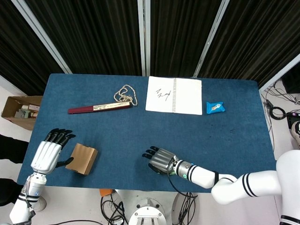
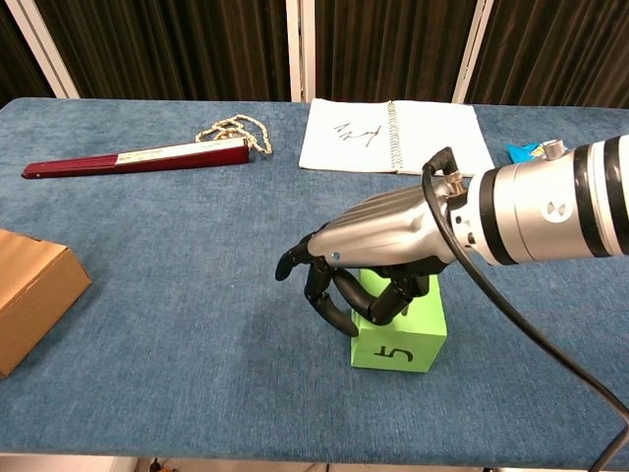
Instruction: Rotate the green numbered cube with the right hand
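The green numbered cube (image 2: 400,341) stands on the blue table (image 2: 177,256) near its front edge, its "5" face turned squarely toward the chest camera. My right hand (image 2: 378,256) lies over the cube's top and grips it, dark fingers (image 2: 329,295) curled down its left side. In the head view the right hand (image 1: 161,161) covers the cube entirely. My left hand (image 1: 47,154) hovers at the table's left front corner with fingers apart, holding nothing, just left of a brown cardboard box (image 1: 82,158).
An open spiral notebook (image 1: 174,95) lies at the back centre, with a blue packet (image 1: 215,107) to its right. A folded red fan (image 1: 99,108) and a coiled cord (image 1: 125,93) lie at the back left. A carton (image 1: 21,111) sits on the floor, left.
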